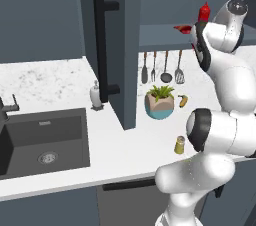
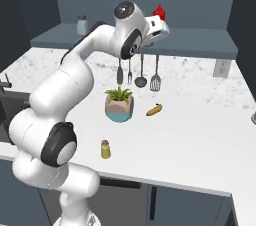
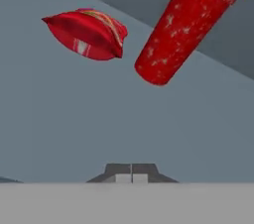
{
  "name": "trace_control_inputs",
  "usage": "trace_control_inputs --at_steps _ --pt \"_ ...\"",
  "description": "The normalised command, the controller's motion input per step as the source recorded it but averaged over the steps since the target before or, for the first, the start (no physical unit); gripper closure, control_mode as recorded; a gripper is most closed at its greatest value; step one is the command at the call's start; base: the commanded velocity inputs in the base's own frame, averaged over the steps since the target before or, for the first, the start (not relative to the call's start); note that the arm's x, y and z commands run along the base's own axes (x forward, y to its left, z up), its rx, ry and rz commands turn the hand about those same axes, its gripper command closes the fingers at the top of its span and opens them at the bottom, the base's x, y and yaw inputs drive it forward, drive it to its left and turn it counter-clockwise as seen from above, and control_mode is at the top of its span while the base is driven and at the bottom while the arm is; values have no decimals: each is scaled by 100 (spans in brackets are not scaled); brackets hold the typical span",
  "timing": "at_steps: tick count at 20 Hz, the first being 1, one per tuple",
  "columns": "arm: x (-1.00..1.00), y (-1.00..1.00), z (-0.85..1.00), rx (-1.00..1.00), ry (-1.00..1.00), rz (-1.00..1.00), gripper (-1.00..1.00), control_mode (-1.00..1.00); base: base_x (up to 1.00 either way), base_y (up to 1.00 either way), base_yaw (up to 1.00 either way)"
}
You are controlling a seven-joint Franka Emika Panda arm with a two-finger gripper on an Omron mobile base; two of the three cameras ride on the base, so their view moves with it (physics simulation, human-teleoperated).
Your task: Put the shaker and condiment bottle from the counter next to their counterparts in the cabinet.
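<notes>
My pincer point(image 3: 131, 172) is closed, empty, up at the cabinet shelf point(image 3: 99, 119); red bottle point(image 3: 183, 25) stands there beside a flat red thing point(image 3: 89, 32). Shaker point(image 2: 105, 149) waits on the near counter point(image 2: 200, 140), next pickup I reckon.

Both base views look forward and down from behind, sharing the white speckled marble counter point(image 1: 60, 77) and red squeeze bottle point(image 2: 159, 12). The hand view sits close to that bottle, at about 1 o'clock, seemingly rolled.

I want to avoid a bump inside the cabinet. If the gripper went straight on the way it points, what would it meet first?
Probably bare shelf. The shut gripper points between the flat red object and the condiment bottle, though depth is unclear.
</notes>
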Motion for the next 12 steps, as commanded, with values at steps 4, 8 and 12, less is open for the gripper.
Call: trace_control_inputs --at_steps 4,8,12 --pt "-100 13 -83 0 0 0 100 -100 0 0 0" --pt "-100 6 -78 0 0 -3 100 -100 0 0 0" --pt "-95 4 -70 0 1 -6 100 -100 0 0 0"
